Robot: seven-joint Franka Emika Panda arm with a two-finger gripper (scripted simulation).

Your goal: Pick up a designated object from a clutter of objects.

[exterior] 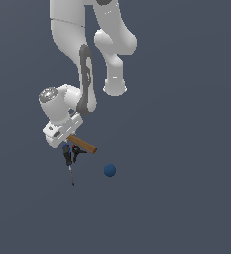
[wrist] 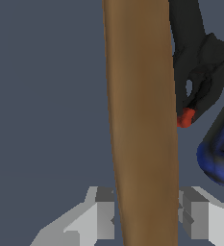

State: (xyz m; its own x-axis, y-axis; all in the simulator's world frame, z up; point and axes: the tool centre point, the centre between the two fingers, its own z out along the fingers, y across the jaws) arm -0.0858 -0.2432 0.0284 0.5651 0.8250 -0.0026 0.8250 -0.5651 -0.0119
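Exterior view: the white arm reaches down over a plain dark grey tabletop (exterior: 186,198), and its gripper (exterior: 66,140) sits low over the clutter. The hammer (exterior: 83,144) is the landmark: only its brown wooden handle shows, projecting from under the gripper toward the exterior view's right; its head is hidden by the gripper body. Just beside the handle, on its near side, lies a small black-and-red item (exterior: 76,152). The thin black-handled screwdriver (exterior: 69,166) begins at that same spot and runs away from the hammer toward the camera, its slim shaft ending clear of everything else. The small blue ball (exterior: 110,170) lies apart from the hammer, beyond the handle's free end and nearer the camera.

Wrist view: the hammer handle (wrist: 142,120) runs straight through the gripper (wrist: 146,214), with one grey fingertip (wrist: 104,211) at each flank of the wood. The fingers appear pressed against the handle, pinching it. The black-and-red item (wrist: 195,81) lies close alongside the handle, its red tip nearly touching it. A dark blue rounded shape (wrist: 219,151) sits just past that item; what it is cannot be told.
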